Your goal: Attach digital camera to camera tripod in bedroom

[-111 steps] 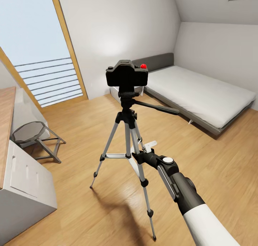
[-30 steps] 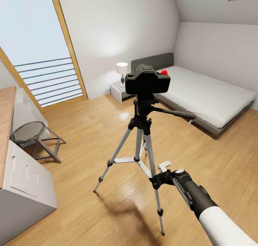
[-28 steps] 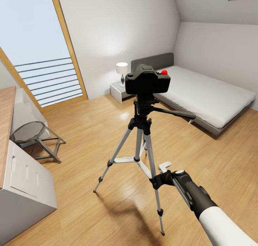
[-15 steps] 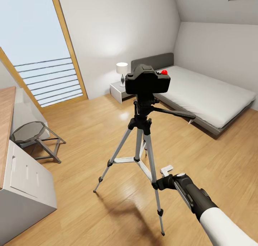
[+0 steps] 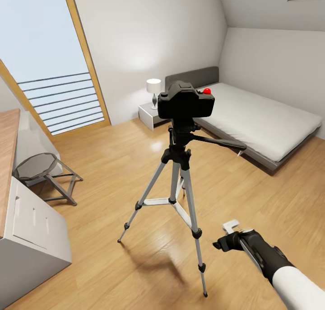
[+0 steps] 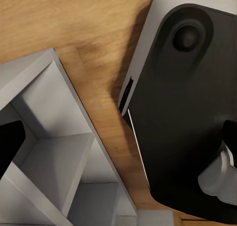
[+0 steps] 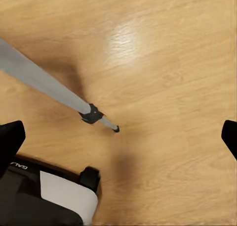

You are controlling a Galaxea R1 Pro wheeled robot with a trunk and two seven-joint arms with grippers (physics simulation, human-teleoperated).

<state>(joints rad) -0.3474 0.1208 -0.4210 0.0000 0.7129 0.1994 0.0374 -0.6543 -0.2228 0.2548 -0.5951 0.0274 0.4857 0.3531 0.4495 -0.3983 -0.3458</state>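
While the digital camera (image 5: 185, 101) sits atop the camera tripod (image 5: 177, 183), the right end effector (image 5: 227, 236) hangs beside one leg. Its fingers are spread, released.

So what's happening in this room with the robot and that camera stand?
The digital camera already sits on top of the camera tripod, which stands on the wooden floor near the bed. The robot's right gripper hangs open and empty beside the tripod's nearest leg, touching nothing.
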